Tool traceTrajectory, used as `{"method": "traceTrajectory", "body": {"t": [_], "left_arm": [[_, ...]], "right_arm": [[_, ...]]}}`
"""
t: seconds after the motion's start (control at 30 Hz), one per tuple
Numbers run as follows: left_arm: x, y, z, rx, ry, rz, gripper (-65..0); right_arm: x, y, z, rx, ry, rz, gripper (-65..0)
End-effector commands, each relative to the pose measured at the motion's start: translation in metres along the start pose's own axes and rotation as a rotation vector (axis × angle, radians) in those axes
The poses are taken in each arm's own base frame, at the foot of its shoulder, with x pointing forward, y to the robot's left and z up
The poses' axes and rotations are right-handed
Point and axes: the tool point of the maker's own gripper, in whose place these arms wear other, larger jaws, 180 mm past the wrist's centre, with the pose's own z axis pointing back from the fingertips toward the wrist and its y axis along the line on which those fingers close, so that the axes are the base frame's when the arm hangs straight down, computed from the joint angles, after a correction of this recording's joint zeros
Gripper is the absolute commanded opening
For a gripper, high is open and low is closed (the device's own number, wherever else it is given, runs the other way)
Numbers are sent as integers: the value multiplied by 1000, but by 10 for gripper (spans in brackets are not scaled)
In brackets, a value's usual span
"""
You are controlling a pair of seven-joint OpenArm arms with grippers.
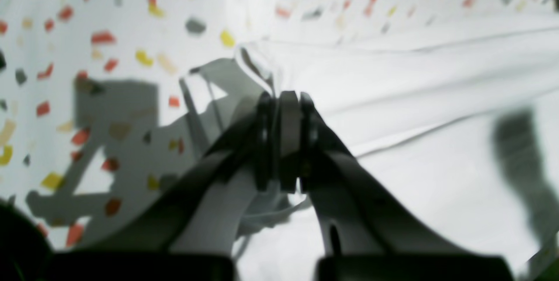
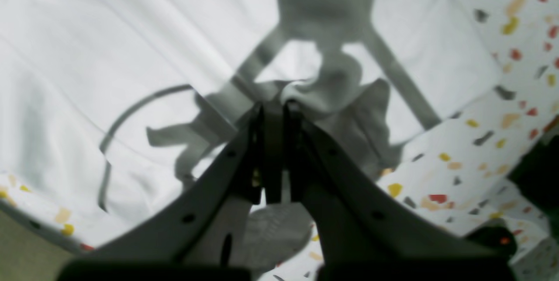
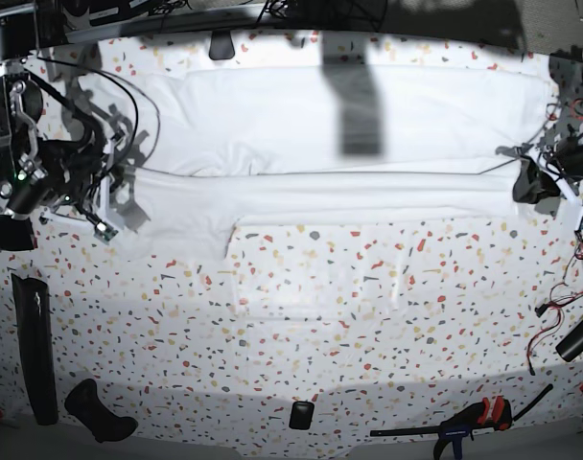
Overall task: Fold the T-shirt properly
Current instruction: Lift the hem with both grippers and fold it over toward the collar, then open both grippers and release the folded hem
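Both wrist views are blurred, and each arm's body blocks the lower part of its own picture. In the base view the left gripper (image 3: 524, 172) is small and dark at the desk's (image 3: 368, 316) right edge, so its jaws cannot be read there; the right gripper (image 3: 107, 196) is partly lost among its arm's dark parts and cables.

The wrist views settle what the base view cannot. The left gripper (image 1: 283, 97) is pressed together on a bunched edge of the shirt (image 1: 415, 88), with cloth running taut from its tips in long creases. The right gripper (image 2: 274, 108) is likewise pinching a gathered lump of the shirt (image 2: 131, 45) at its tips, and shadows of the arm fall across the cloth beyond.

Only the base view shows the whole shirt (image 3: 349, 134): it lies stretched in a wide band across the far part of the desk, from one gripper to the other, with a long crease along its length and a sleeve hanging toward the near side at left. A dark shadow bar crosses its middle. Along the near edge lie a clamp (image 3: 469, 422) and some dark objects, too small to identify.
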Motion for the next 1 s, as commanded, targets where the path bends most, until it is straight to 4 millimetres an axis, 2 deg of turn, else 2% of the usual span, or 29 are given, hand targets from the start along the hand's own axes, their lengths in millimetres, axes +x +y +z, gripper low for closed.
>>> {"method": "traceTrajectory", "body": {"t": [0.0,0.2,0.4,0.43,0.5,0.57,0.67,0.77,0.83,0.97], "left_arm": [[14,9,6,29,-22,-37,-650],[9,10,6,38,8,-45,-650],[6,11,7,38,22,-45,-650],[7,11,6,38,22,-45,-641],[6,11,7,39,23,-46,-534],[3,16,7,65,44,-71,-458],[-7,29,9,135,105,-138,-421],[-12,38,12,179,148,-165,-422],[-8,44,14,218,132,-132,-421],[22,32,19,230,44,-127,-422]], "right_arm": [[-4,-12,7,-41,21,9,-650],[-22,3,0,-7,61,5,-650],[-25,4,-1,-14,65,-35,-650],[-26,4,-1,-15,68,-38,-650],[-26,3,-1,-16,71,-40,-650],[-27,4,-2,-14,74,-41,-530],[-29,5,-2,-13,77,-41,-399],[-28,4,-2,-17,75,-52,-380],[-27,5,-2,-14,70,-59,-380],[-22,11,-2,23,45,-73,-380]]}}
